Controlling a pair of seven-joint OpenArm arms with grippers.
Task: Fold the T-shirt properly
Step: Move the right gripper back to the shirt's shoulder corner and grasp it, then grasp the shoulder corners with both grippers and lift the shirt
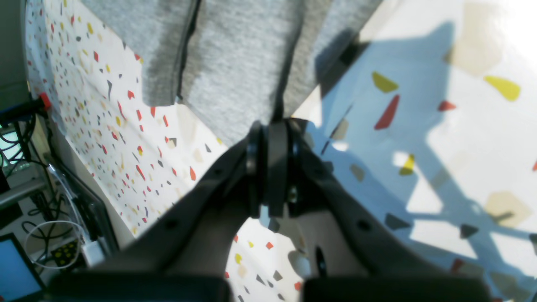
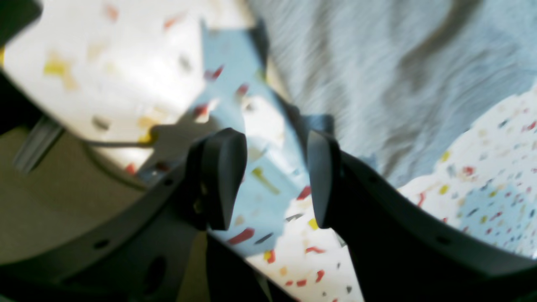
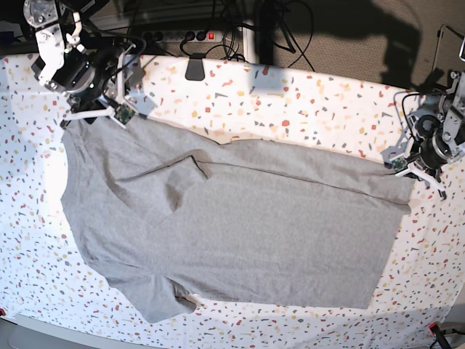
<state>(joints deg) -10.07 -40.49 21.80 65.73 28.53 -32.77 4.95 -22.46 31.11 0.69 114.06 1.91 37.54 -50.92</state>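
The heather-grey T-shirt (image 3: 240,225) lies spread plain side up across the speckled table cover (image 3: 305,109), with one sleeve folded in near the upper left. My left gripper (image 3: 409,169) is at the shirt's right-hand hem corner. In the left wrist view its jaws (image 1: 272,126) are pressed together, with the grey cloth (image 1: 239,63) running into the fingertips. My right gripper (image 3: 116,109) hovers at the shirt's upper-left corner. In the right wrist view it (image 2: 272,159) stands open over bare table cover, with the shirt (image 2: 398,63) just beyond its fingers.
A power strip and cables (image 3: 182,35) run along the table's back edge, and a black clip (image 3: 195,69) sits on that edge. Cables and a screen (image 1: 25,251) show beside the table in the left wrist view. A black clamp (image 3: 436,329) is at the front right corner.
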